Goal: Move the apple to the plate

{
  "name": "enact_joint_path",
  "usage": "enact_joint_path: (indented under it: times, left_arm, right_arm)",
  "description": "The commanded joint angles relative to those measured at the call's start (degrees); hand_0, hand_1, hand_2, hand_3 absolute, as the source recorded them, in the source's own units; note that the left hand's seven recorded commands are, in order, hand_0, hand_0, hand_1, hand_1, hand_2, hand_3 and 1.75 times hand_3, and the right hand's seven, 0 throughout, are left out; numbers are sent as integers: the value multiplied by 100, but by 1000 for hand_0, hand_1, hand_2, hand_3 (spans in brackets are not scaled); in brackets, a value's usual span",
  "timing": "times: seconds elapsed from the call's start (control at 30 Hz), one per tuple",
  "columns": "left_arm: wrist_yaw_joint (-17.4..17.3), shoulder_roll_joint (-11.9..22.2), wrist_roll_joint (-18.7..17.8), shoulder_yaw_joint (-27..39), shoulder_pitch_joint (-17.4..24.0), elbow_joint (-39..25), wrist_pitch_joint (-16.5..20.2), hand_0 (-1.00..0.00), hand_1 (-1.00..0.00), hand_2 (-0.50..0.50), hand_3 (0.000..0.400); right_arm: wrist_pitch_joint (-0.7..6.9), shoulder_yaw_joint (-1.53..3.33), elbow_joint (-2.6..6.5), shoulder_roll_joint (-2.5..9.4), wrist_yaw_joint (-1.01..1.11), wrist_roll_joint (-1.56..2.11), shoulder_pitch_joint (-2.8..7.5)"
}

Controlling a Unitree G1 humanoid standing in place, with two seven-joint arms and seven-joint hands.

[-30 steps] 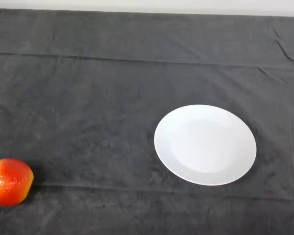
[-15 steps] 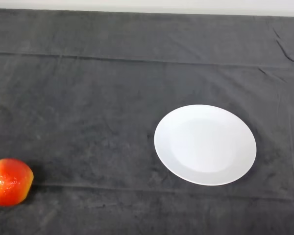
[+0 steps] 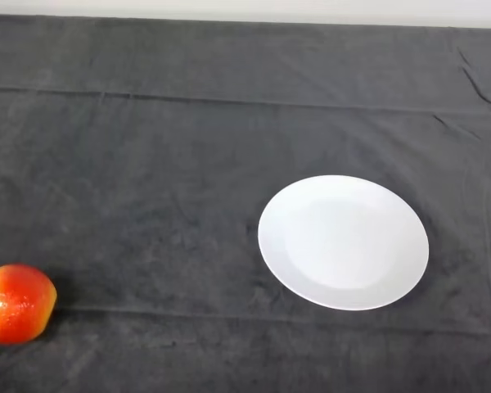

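Head view looks down on a table covered by a dark grey cloth [image 3: 147, 164], which fills nearly the whole scene and ends at a pale strip [image 3: 245, 8] along the far edge. That cloth is not smooth: a long straight fold line runs across it from side to side in the far part, a second fainter line crosses nearer the front, and a few short creases sit in the far right corner. Next in size is a round white plate [image 3: 344, 291], lying flat on the cloth right of centre, its shallow rim slightly brighter than its middle and its surface bare. Smallest is the apple [image 3: 16, 303], red with orange and yellow patches and a small glint on its skin, resting on the cloth at the near left edge of the scene, where the border cuts off a sliver of its left side. It sits well apart from the plate, with bare cloth between the two, and touches nothing but the cloth beneath it. No part of the robot's left hand appears, so its state cannot be told.
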Motion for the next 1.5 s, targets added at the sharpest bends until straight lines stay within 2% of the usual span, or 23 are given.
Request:
enact_joint_path:
  times: [0.03,0.33,0.6,0.93,1.5]
  left_arm:
    - [-30,-74,157,-186,-202,-278,-5,0,0,0,0]
    - [-60,-136,429,-393,-478,-368,-193,0,0,0,0]
    - [-63,-317,758,-666,-764,-416,-510,0,0,0,0]
    - [-65,-710,1186,-1039,-1057,-394,-1013,0,0,0,0]
    - [-88,-1410,1759,-1584,-1538,-231,-1588,0,0,0,0]
  right_arm:
    - [12,-43,-80,-153,-2,63,21]
    - [12,-42,-84,-151,-4,62,22]
    - [13,-41,-88,-149,-6,62,23]
    - [13,-40,-92,-147,-9,61,24]
    - [14,-39,-97,-145,-12,62,25]
